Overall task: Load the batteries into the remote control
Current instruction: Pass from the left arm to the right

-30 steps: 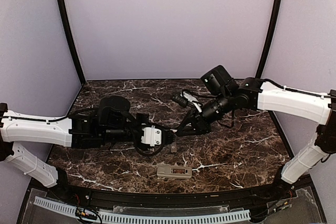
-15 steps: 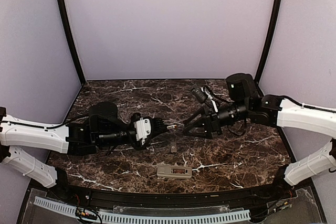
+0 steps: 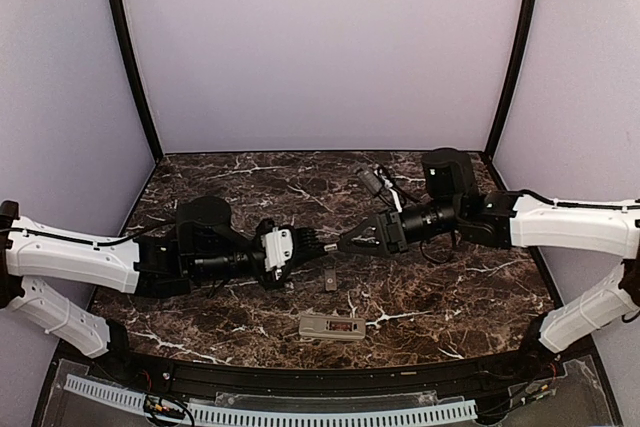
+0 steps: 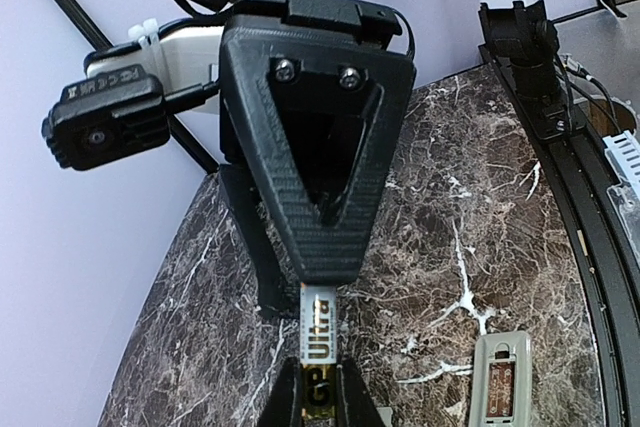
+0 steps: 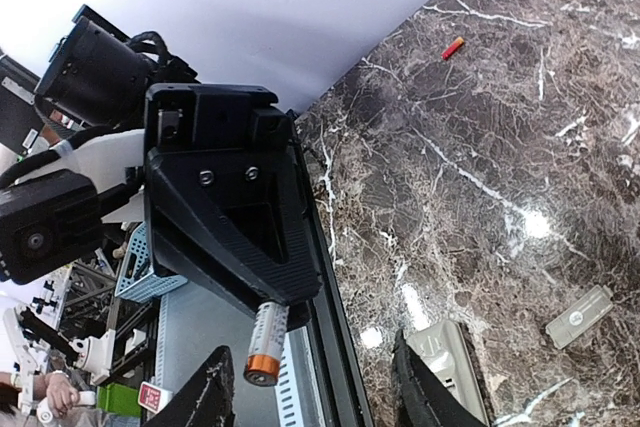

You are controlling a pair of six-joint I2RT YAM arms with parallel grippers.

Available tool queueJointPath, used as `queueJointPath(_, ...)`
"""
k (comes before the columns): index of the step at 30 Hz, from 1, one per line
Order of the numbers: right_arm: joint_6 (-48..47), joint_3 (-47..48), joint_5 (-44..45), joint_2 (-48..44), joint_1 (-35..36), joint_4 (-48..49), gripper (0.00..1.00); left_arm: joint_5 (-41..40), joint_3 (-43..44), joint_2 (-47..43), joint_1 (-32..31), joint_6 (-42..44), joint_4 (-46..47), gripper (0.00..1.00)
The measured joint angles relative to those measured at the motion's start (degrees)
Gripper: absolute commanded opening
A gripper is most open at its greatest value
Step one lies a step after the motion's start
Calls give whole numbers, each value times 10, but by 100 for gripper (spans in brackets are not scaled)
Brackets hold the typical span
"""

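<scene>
Left claw (image 4: 318, 397) pinches a battery (image 4: 318, 339) mid-air. Right claw (image 5: 310, 387) is wide around its tip, no grip. Remote control (image 3: 333, 327) is on the counter (image 3: 450, 287), 6 o'clock of the claws. If you release left before right clamps, the battery drops.

Working over a dark brown, white-veined marble table (image 3: 450, 287). The remote control (image 3: 332, 327) is lying flat near the front edge, with its open compartment facing up. A small grey cover plate (image 3: 329, 278) is resting just behind it, not touching. One red-tipped battery (image 5: 453, 48) is lying alone, well apart from both.
</scene>
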Motion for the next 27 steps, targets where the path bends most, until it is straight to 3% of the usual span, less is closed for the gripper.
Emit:
queueJointPath(4,12,0,-6,19,0,4,29,2,0,5,0,0,0,0)
queueJointPath(6,10,2,-8,19,0,5,25,2,0,7,2,0,-1,0)
queueJointPath(20,2,20,-25,31,0,-3,17,2,5,13,3,1,-2,0)
queueJointPath(22,2,21,-31,33,0,-3,12,2,5,13,3,1,-2,0)
queueJointPath(24,0,24,-37,37,0,-5,1,2,5,14,3,3,-2,0)
queueJointPath(27,1,26,-40,37,0,-11,0,0,5,15,3,3,-5,4)
